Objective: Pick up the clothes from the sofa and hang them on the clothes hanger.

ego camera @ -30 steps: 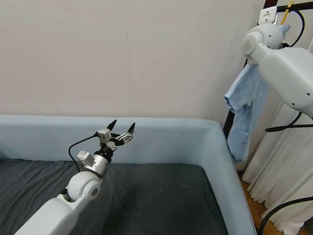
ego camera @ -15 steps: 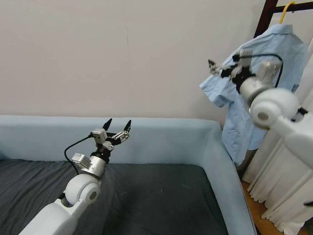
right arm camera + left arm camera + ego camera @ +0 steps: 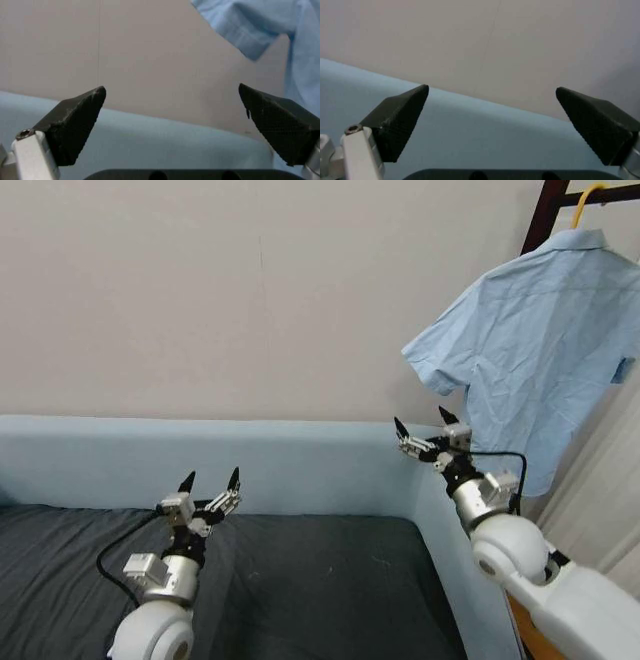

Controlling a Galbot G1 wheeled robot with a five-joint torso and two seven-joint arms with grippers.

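A light blue short-sleeved shirt (image 3: 540, 350) hangs on a yellow hanger (image 3: 588, 198) from a dark rack post (image 3: 548, 205) at the upper right; its sleeve and side (image 3: 260, 26) also show in the right wrist view. My right gripper (image 3: 422, 430) is open and empty, below and left of the shirt, over the sofa's right arm. Over the dark seat my left gripper (image 3: 210, 482) is open, nothing between its fingers. Both wrist views look between spread black fingertips (image 3: 400, 120) (image 3: 75, 120) at the sofa's back and the wall.
The sofa has a pale blue backrest (image 3: 300, 460), a pale blue right arm (image 3: 450, 560) and a dark grey seat (image 3: 330, 580). A plain wall (image 3: 250, 290) stands behind it. White curtain folds (image 3: 610, 500) hang at the far right beside the rack.
My right arm has let go of the shirt and dropped from the rack down to the sofa's right arm. The shirt now hangs spread out. My left arm has lowered and drawn back.
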